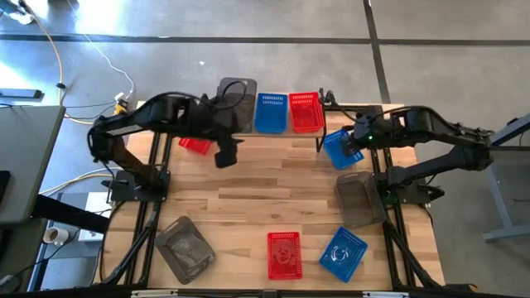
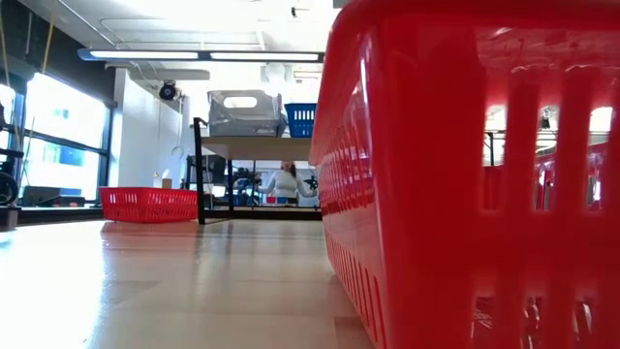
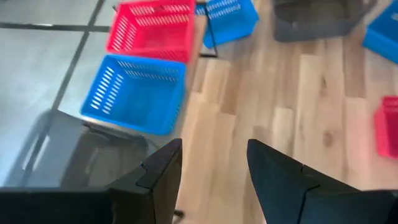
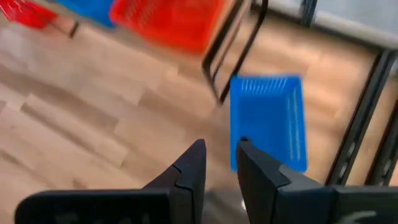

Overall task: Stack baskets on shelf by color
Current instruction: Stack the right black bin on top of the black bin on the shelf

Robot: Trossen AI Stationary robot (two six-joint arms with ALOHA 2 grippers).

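On the shelf (image 1: 273,131) at the far edge of the surface (image 1: 248,190) three baskets stand in a row: a grey basket (image 1: 238,101), a blue basket (image 1: 271,112) and a red basket (image 1: 305,111). The left gripper (image 1: 225,156) hangs just in front of the shelf below the grey one, its two fingers parted with nothing between them. The right gripper (image 1: 354,147) sits at the shelf's right end, right over a second blue basket (image 1: 336,149) resting on the surface there; its fingers stand a little apart, and whether they pinch the rim is hard to tell from the blurred wrist view. A second red basket (image 1: 195,145) lies beside the shelf's left legs. Nearer the front edge lie another grey basket (image 1: 186,247) at the left, a third red basket (image 1: 284,254) in the middle with a third blue basket (image 1: 343,252) just beside it, and a further grey basket (image 1: 358,199) by the right arm's base.
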